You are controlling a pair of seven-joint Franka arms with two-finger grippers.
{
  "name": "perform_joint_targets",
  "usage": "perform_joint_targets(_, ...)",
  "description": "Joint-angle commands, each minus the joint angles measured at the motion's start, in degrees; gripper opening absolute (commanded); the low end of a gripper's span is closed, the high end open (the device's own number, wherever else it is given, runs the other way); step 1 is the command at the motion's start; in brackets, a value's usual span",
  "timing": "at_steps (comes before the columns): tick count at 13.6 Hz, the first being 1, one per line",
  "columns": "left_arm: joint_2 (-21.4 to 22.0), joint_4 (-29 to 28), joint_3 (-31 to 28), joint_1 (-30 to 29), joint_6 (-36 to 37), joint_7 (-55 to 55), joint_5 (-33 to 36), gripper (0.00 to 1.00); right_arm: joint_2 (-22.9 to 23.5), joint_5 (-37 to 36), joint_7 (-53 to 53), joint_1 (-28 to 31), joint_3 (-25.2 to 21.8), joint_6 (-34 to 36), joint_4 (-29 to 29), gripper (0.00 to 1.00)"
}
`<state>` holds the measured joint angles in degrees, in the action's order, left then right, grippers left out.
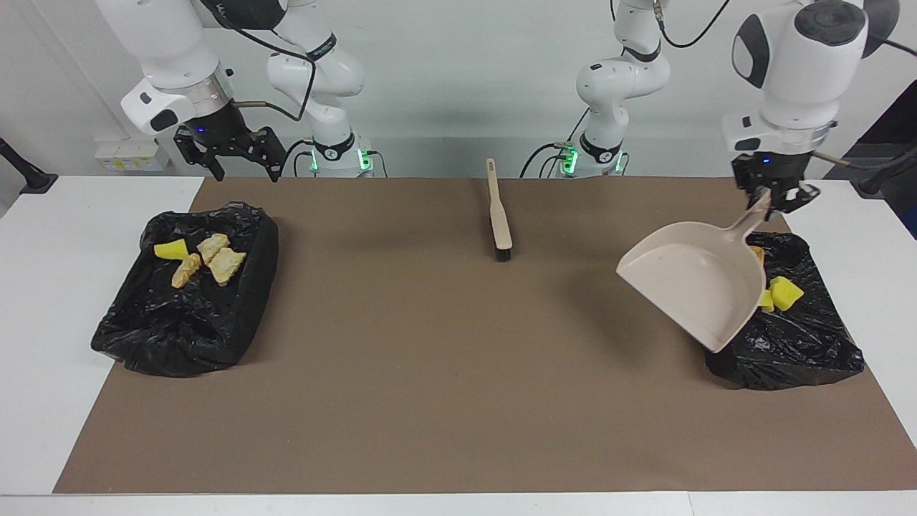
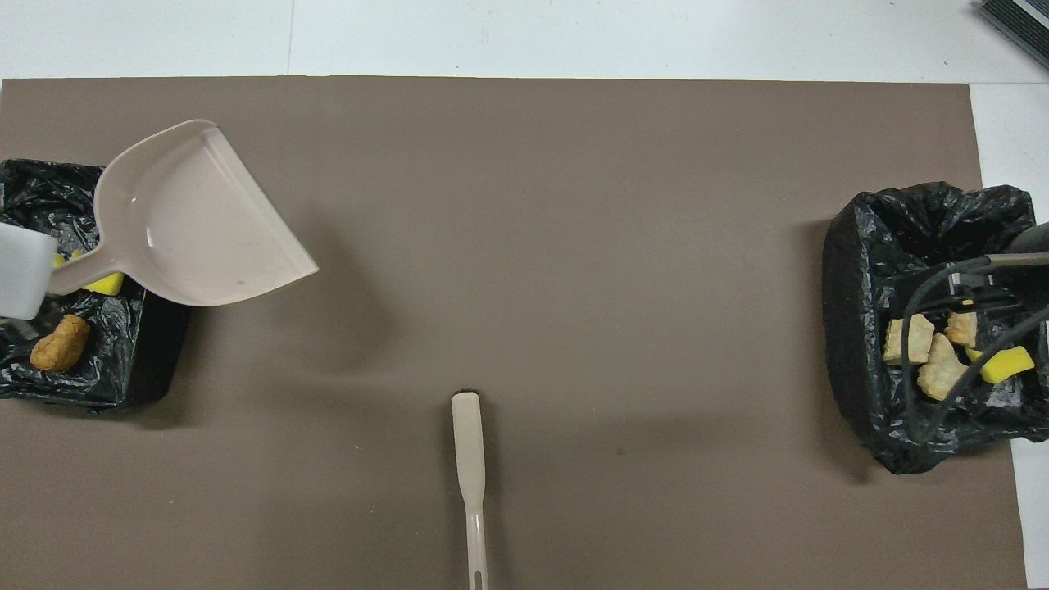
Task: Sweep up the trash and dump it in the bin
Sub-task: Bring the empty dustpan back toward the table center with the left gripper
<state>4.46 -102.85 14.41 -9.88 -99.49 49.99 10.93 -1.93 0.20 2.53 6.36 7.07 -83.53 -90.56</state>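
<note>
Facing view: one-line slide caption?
Left gripper holds the empty dustpan over one bin; right gripper open above the other bin; brush idle.

Dustpan [image 1: 698,287] in left gripper [image 1: 774,195] over bin [image 1: 795,344]

trash [image 1: 779,292] partly hidden by dustpan [image 1: 698,287]

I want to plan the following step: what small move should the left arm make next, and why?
Probably carry the empty beige plastic dustpan to the middle of the brown mat, by the brush. The left gripper holds its handle in the air, the yellow and tan trash pieces lie in bins, and none shows on the mat.
</note>
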Motion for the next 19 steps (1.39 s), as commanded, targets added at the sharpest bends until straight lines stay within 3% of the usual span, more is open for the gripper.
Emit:
perform_joint_targets(1,-0.85,-0.77,-0.88,6.08,0.09,-12.67,-7.39,0.00,-1.06,1.20,-1.13,0.59,0.40,-0.76,-1.55,1.00)
perform_joint_targets(4,-4.28,-1.20,-0.88,14.33,-1.66,-27.61,-13.28,0.00,-0.97,1.20,-1.13,0.68,0.40,-0.76,-1.55,1.00)
perform_joint_targets(6,-5.25,-2.52,-0.88,19.96,-6.31,-40.44,-13.65,0.00,-0.97,1.20,-1.13,0.68,0.40,-0.76,-1.55,1.00)
perform_joint_targets(9,-6.65,-2.62,-0.88,24.80,-8.26,-48.98,-14.79,0.00,-0.97,1.20,-1.13,0.76,0.40,-0.76,-1.55,1.00)
perform_joint_targets(12,-13.67,-2.18,-0.96,31.31,-16.59,-64.54,-14.27,0.00,-0.97,1.20,-1.13,0.68,0.40,-0.76,-1.55,1.00)
perform_joint_targets(15,-18.51,-0.42,-1.05,36.93,-18.80,-75.17,-11.39,0.00,-0.97,1.20,-1.13,0.76,0.40,-0.76,-1.55,1.00)
perform_joint_targets(19,-18.79,-0.59,-1.58,36.34,-20.83,-77.41,-9.96,0.00,-0.97,1.20,-1.13,0.76,0.40,-0.76,-1.55,1.00)
